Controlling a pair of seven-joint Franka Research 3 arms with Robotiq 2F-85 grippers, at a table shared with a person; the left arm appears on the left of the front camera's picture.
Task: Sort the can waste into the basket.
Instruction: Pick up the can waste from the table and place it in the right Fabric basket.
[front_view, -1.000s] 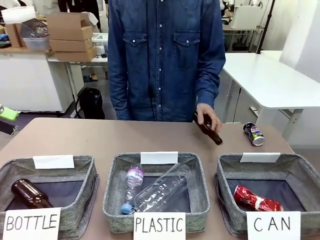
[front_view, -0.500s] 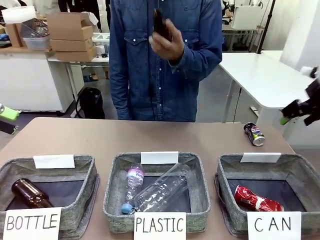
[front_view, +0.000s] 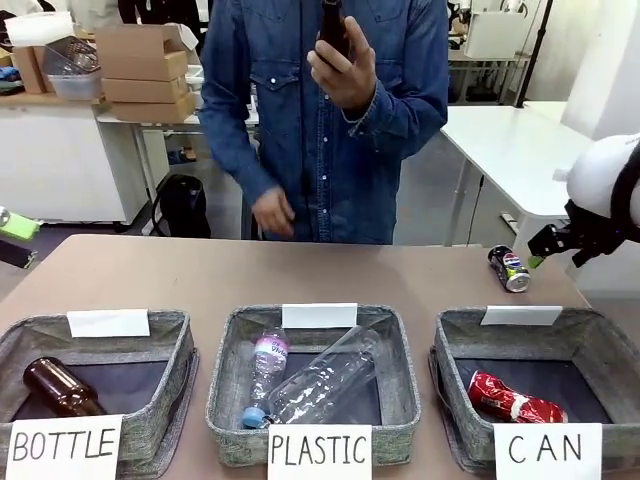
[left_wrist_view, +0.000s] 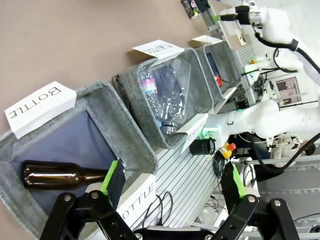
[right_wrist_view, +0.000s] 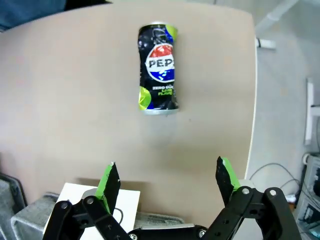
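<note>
Right hand (right_wrist_view: 165, 182), fingers spread wide and empty, has advanced toward the Pepsi can (front_view: 508, 268) lying near the tabletop (front_view: 200, 275) edge, bare surface around it.

- You have bare surface (right_wrist_view: 75, 100) all around the Pepsi can (right_wrist_view: 159, 69), which lies on its side well apart from any other object.
- The right gripper (right_wrist_view: 166, 180) has its jaws spread wide, with nothing between them and the can.
- The CAN basket (front_view: 462, 345) stands open-topped; the red can (front_view: 514, 398) lies along its floor, leaving dark lining free beside it.
- The person's hands (front_view: 272, 212) are off the surface.
</note>
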